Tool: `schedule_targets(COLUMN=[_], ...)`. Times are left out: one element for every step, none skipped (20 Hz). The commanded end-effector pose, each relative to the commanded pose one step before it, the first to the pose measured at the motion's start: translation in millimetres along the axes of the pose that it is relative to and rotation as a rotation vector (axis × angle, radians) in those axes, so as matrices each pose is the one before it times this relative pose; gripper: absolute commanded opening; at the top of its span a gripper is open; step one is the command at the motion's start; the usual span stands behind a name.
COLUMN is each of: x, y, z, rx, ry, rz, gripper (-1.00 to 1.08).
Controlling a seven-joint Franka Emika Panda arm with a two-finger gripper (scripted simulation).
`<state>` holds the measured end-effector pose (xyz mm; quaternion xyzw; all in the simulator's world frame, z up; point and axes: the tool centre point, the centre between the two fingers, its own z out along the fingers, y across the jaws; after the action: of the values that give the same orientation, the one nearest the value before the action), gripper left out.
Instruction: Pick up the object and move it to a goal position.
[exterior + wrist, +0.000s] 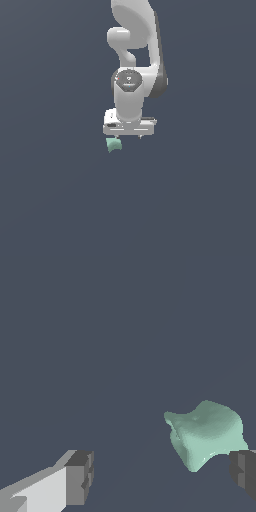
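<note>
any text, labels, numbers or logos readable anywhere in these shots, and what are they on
None can be read.
Dark round cap on the arm's wrist joint: small red and pale marks, too small and blurred to read.
Gripper: no marking visible.
Mint-green object: plain, no text.

You will find no text, label, brand, number or sign that can be read in either view. The only marking is on the arm (131,80): a dark round cap on the wrist joint carries a small red dot and a faint pale smear below it, both too small and blurred for you to make out as letters or a logo. Just below that cap, the white gripper (129,135) body has a small dark patch on its side, equally unreadable. The mint-green object (206,434) carries no marking.
</note>
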<state>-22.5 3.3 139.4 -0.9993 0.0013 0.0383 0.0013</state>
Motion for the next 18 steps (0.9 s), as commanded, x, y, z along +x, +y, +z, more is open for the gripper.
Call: schedule_targets(x=[0.0, 0.0, 0.02, 0.03, 0.04, 0.05, 0.04, 0.03, 0.02, 0.02, 0.0, 0.0, -0.04, -0.05, -0.06, -0.08, -0.09, -0.1], y=[0.01, 0.27, 1.3, 1.97, 2.67, 3.27, 2.94, 2.14, 1.28, 0.59, -0.11, -0.2, -0.45, 0.05, 0.3, 0.41, 0.46, 0.47], z=[0.0, -0.29, -0.83, -1.37, -1.91, -2.39, -2.2, -1.65, -1.08, -0.5, 0.02, 0.37, 0.36, 0.3, 0.28, 0.33, 0.42, 0.53], rx=[0.0, 0.00027, 0.00113, 0.00178, 0.00247, 0.0031, 0.00286, 0.00213, 0.00131, 0.00067, -0.00015, 0.0, -0.00069, -0.00001, 0.00019, 0.00028, 0.0003, 0.00028], ry=[0.0, -0.00003, -0.00012, -0.00019, -0.00025, -0.00029, -0.00026, -0.0002, -0.00014, -0.00011, -0.00001, 0.0, 0.00019, 0.00022, 0.0003, 0.00038, 0.00046, 0.00054], rz=[0.0, 0.00064, 0.00261, 0.00399, 0.00531, 0.0062, 0.00515, 0.00327, 0.00145, 0.0001, -0.00067, 0.0, 0.00137, 0.0039, 0.00597, 0.00767, 0.00918, 0.01055], gripper=[1.0, 1.0, 1.0, 1.0, 1.0, 1.0, 1.0, 1.0, 1.0, 1.0, 1.0, 1.0, 1.0, 1.0, 1.0, 1.0, 1.0, 1.0])
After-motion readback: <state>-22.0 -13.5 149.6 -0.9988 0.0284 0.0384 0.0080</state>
